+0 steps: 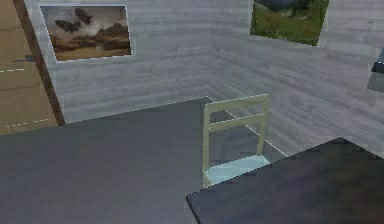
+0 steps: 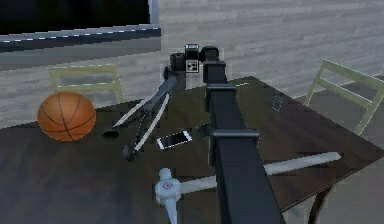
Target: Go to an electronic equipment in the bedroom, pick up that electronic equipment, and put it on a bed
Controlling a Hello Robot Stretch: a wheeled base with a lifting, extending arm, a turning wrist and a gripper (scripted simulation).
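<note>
On the arm side view, a dark wooden surface [image 2: 60, 180] takes up most of the picture. The arm [image 2: 235, 150] rises as a dark square bar from the bottom edge and reaches out across it. At its far end stand 2 small white squares with black marks [image 2: 181, 63]. From there the pincer [image 2: 122, 138] slants down toward the view's left, its 2 thin fingers [image 2: 150, 105] ending low over the wood.

A flat white phone [image 2: 173, 139] lies on the surface just left of the arm bar and near the fingertips. The pincer does not touch it. Its state cannot be told, nor whether it has hold of anything.

An orange basketball [image 2: 67, 116] rests on the surface well to the view's left. A pale hammer [image 2: 300, 163] lies across the near part, passing under the arm. Behind the surface stand 2 pale chairs, 1 at the left [image 2: 88, 72] and 1 at the right [image 2: 350, 72]. A dark window [image 2: 80, 18] sits in the wall above.

On the forward view, the corner of a dark surface [image 1: 300, 190] shows at the lower right, with a pale chair [image 1: 237, 103] just beyond it. The grey plank walls carry 2 pictures, a cloudy landscape [image 1: 87, 32] and a green one [image 1: 290, 20]. A wooden door [image 1: 20, 70] stands at the left edge.
</note>
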